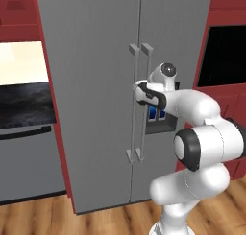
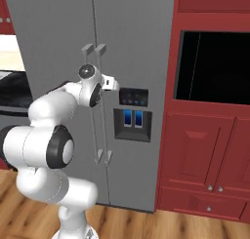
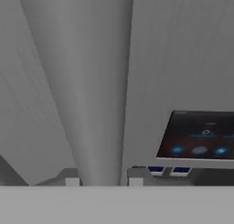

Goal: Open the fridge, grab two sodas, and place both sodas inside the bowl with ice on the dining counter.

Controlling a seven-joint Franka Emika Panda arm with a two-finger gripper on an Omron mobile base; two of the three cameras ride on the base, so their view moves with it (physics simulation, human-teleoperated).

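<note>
A: How do the jaws stand?

B: They are partly open. In the hand view the gripper (image 3: 103, 182) sits low in the frame, one tip on either side of a vertical bar handle (image 3: 93, 86) that runs up the middle, so it has hold of that bar.

A: And from farther back?

B: In the left base view the gripper (image 1: 139, 88) is at centre frame, against the right handle (image 1: 144, 102) of the pair.

A: Where is the fridge?

B: The grey fridge (image 1: 91, 95) spans the upper middle of that frame, both doors shut, with a dispenser panel (image 2: 133, 117) at centre of the right base view and dark red cabinets (image 2: 210, 150) to its right.
</note>
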